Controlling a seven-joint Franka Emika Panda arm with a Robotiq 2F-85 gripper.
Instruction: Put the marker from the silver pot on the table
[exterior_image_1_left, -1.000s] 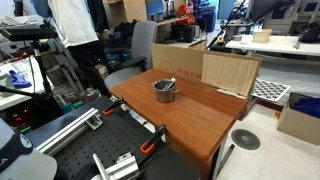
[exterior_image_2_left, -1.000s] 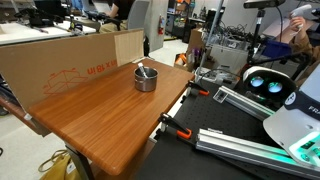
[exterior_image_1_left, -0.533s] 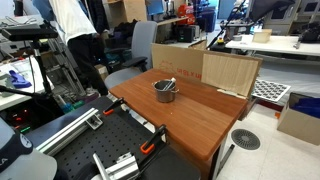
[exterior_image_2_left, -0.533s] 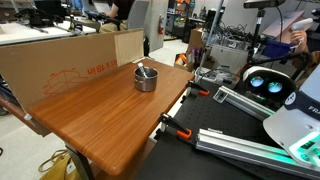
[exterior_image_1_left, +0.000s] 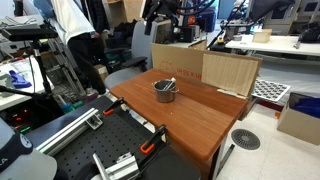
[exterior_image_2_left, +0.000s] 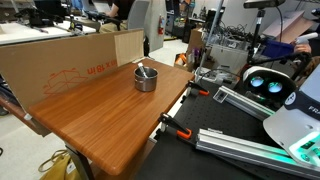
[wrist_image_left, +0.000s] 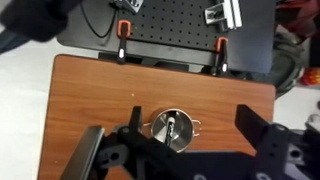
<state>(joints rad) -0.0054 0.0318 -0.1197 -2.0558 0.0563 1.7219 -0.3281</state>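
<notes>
The marker (wrist_image_left: 172, 127) lies tilted inside the pot (exterior_image_1_left: 165, 92), its tip over the rim, in both exterior views (exterior_image_2_left: 143, 70). The pot stands near the far end of the wooden bench (exterior_image_1_left: 192, 122), close to a cardboard sheet (exterior_image_1_left: 230, 72). From above, the gripper (wrist_image_left: 188, 112) hangs over the pot, fingers spread wide, holding nothing. Orange clamps (wrist_image_left: 124, 30) grip the black table's edge; a person (exterior_image_1_left: 75, 25) stands in the cluttered lab.
</notes>
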